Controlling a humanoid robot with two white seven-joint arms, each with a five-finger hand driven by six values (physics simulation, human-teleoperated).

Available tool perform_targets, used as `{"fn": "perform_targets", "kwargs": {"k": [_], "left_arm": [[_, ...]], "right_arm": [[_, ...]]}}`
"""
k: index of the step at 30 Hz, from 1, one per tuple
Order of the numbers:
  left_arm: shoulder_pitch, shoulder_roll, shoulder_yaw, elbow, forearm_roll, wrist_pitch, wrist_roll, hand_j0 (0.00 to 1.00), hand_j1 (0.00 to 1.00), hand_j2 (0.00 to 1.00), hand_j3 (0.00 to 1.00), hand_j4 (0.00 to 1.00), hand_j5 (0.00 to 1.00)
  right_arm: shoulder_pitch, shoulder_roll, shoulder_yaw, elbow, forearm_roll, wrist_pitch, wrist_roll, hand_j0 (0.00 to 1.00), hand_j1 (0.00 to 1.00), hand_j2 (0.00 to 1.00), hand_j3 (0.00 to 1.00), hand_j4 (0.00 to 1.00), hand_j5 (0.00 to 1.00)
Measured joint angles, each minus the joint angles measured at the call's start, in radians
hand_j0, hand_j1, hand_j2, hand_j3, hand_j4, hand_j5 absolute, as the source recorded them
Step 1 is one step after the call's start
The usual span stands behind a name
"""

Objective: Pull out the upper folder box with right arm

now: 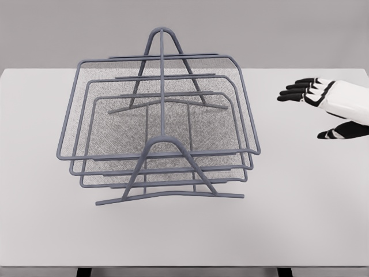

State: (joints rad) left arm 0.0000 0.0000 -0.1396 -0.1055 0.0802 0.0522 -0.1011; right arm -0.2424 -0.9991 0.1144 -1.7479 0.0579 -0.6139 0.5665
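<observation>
A grey wire-mesh folder rack (162, 190) stands on the white table (300, 219), with three stacked trays held between two A-shaped end frames. The upper tray (155, 154) is the widest; its front rim sits level with the near frame's arch. My right hand (314, 107) hovers over the table to the right of the rack, at about the height of the tray's right rim and well apart from it. Its black-tipped fingers (295, 90) are stretched toward the rack and the thumb (337, 133) is spread; it holds nothing. The left arm is out of view.
The table's far edge runs behind the rack against a plain grey wall. Bare tabletop lies in front of the rack, and also between the rack and my right hand.
</observation>
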Motion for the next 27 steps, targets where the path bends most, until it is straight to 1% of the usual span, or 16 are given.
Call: {"fn": "perform_targets", "kwargs": {"k": [1, 3, 4, 5, 6, 7, 8, 9, 10, 12, 14, 15, 18, 20, 23, 27], "left_arm": [[0.0, 0.0, 0.0, 0.0, 0.0, 0.0, 0.0, 1.0, 1.0, 1.0, 1.0, 1.0, 1.0], [0.0, 0.0, 0.0, 0.0, 0.0, 0.0, 0.0, 1.0, 1.0, 1.0, 1.0, 1.0, 1.0], [0.0, 0.0, 0.0, 0.0, 0.0, 0.0, 0.0, 1.0, 1.0, 1.0, 1.0, 1.0, 1.0], [0.0, 0.0, 0.0, 0.0, 0.0, 0.0, 0.0, 1.0, 1.0, 1.0, 1.0, 1.0, 1.0], [0.0, 0.0, 0.0, 0.0, 0.0, 0.0, 0.0, 1.0, 1.0, 1.0, 1.0, 1.0, 1.0], [0.0, 0.0, 0.0, 0.0, 0.0, 0.0, 0.0, 1.0, 1.0, 1.0, 1.0, 1.0, 1.0], [0.0, 0.0, 0.0, 0.0, 0.0, 0.0, 0.0, 1.0, 1.0, 1.0, 1.0, 1.0, 1.0], [0.0, 0.0, 0.0, 0.0, 0.0, 0.0, 0.0, 1.0, 1.0, 1.0, 1.0, 1.0, 1.0], [0.0, 0.0, 0.0, 0.0, 0.0, 0.0, 0.0, 1.0, 1.0, 1.0, 1.0, 1.0, 1.0], [0.0, 0.0, 0.0, 0.0, 0.0, 0.0, 0.0, 1.0, 1.0, 1.0, 1.0, 1.0, 1.0], [0.0, 0.0, 0.0, 0.0, 0.0, 0.0, 0.0, 1.0, 1.0, 1.0, 1.0, 1.0, 1.0], [0.0, 0.0, 0.0, 0.0, 0.0, 0.0, 0.0, 1.0, 1.0, 1.0, 1.0, 1.0, 1.0], [0.0, 0.0, 0.0, 0.0, 0.0, 0.0, 0.0, 1.0, 1.0, 1.0, 1.0, 1.0, 1.0], [0.0, 0.0, 0.0, 0.0, 0.0, 0.0, 0.0, 1.0, 1.0, 1.0, 1.0, 1.0, 1.0], [0.0, 0.0, 0.0, 0.0, 0.0, 0.0, 0.0, 1.0, 1.0, 1.0, 1.0, 1.0, 1.0], [0.0, 0.0, 0.0, 0.0, 0.0, 0.0, 0.0, 1.0, 1.0, 1.0, 1.0, 1.0, 1.0]], "right_arm": [[-0.002, 0.001, 0.001, 0.0, 0.01, 0.0, 0.0, 1.0, 1.0, 1.0, 1.0, 1.0, 1.0], [-0.028, 0.014, 0.001, 0.0, 0.025, 0.0, 0.0, 1.0, 1.0, 1.0, 1.0, 1.0, 1.0], [-0.071, 0.042, -0.001, -0.002, 0.066, 0.001, 0.0, 1.0, 1.0, 1.0, 1.0, 1.0, 1.0], [-0.093, 0.088, -0.002, -0.003, 0.143, 0.001, 0.0, 1.0, 1.0, 1.0, 1.0, 1.0, 1.0], [-0.167, 0.123, -0.001, 0.008, 0.2, 0.001, 0.0, 1.0, 1.0, 1.0, 1.0, 1.0, 1.0], [-0.199, 0.147, 0.001, 0.036, 0.24, 0.002, 0.0, 1.0, 1.0, 1.0, 1.0, 1.0, 1.0], [-0.258, 0.163, 0.017, 0.078, 0.267, 0.001, 0.0, 1.0, 1.0, 1.0, 1.0, 1.0, 1.0], [-0.328, 0.175, 0.059, 0.133, 0.273, 0.003, -0.001, 1.0, 1.0, 1.0, 1.0, 1.0, 1.0], [-0.359, 0.18, 0.106, 0.19, 0.271, 0.003, -0.001, 1.0, 1.0, 1.0, 1.0, 1.0, 1.0], [-0.36, 0.185, 0.196, 0.268, 0.262, 0.001, -0.001, 1.0, 1.0, 1.0, 1.0, 1.0, 1.0], [-0.359, 0.189, 0.262, 0.304, 0.258, 0.0, -0.001, 1.0, 1.0, 1.0, 1.0, 1.0, 1.0], [-0.354, 0.188, 0.281, 0.301, 0.254, -0.001, -0.002, 1.0, 1.0, 1.0, 1.0, 1.0, 1.0], [-0.354, 0.13, 0.313, 0.232, 0.171, 0.0, -0.002, 1.0, 1.0, 1.0, 1.0, 1.0, 1.0], [-0.357, 0.111, 0.329, 0.203, 0.139, 0.0, -0.003, 1.0, 1.0, 1.0, 1.0, 1.0, 1.0], [-0.362, 0.102, 0.353, 0.185, 0.118, 0.0, -0.003, 1.0, 1.0, 1.0, 1.0, 1.0, 1.0], [-0.374, 0.107, 0.39, 0.181, 0.114, 0.0, -0.003, 1.0, 1.0, 1.0, 1.0, 1.0, 1.0]]}}
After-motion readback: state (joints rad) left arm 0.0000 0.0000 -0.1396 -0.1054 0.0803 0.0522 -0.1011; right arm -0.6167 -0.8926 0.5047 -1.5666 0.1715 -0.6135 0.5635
